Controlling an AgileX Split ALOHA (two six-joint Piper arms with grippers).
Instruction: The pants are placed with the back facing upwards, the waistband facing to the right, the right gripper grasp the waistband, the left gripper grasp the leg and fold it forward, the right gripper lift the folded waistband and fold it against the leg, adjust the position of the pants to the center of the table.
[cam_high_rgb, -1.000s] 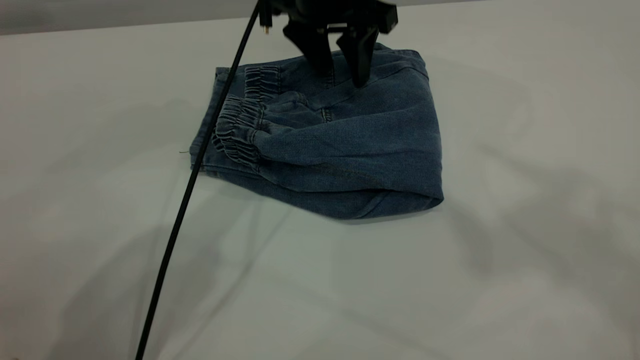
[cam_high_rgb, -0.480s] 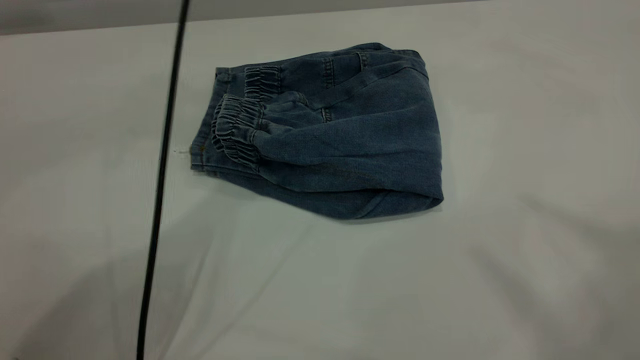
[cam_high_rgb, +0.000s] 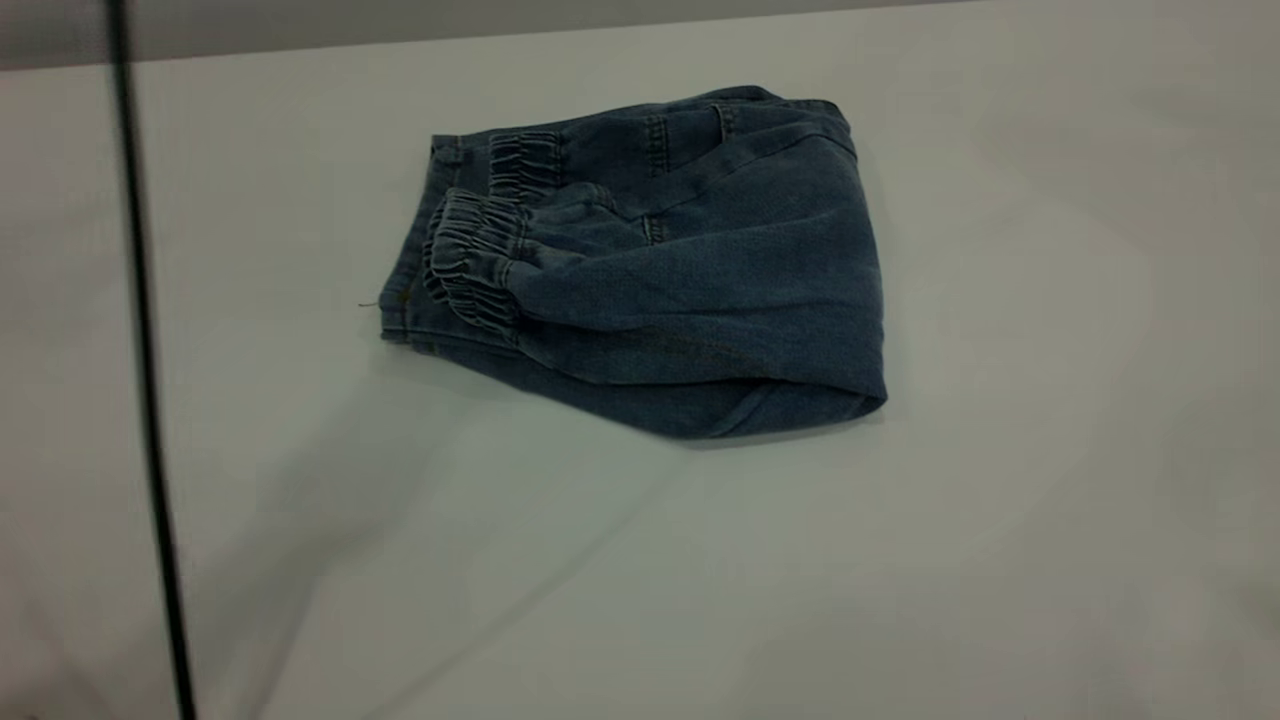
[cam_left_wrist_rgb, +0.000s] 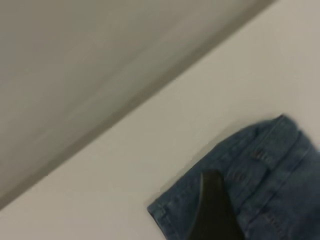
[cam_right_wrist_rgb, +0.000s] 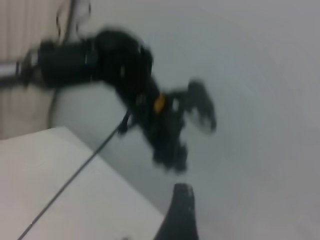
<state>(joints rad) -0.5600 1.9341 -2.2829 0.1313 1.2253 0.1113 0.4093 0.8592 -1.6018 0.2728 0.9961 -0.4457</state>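
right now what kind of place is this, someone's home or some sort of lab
Most likely a robot lab bench, not a home: folded pants lie alone on a plain white table, a black cable hangs across the exterior view, and a black robot arm shows against a bare wall.

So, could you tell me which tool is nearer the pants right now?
Left. The left tool hangs just above the pants' edge; the right tool's wrist view shows the left arm and no pants.

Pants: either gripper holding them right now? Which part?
Nothing holds them. The folded pants lie free on the table; the left gripper's one visible finger hangs above the denim, no grip visible.
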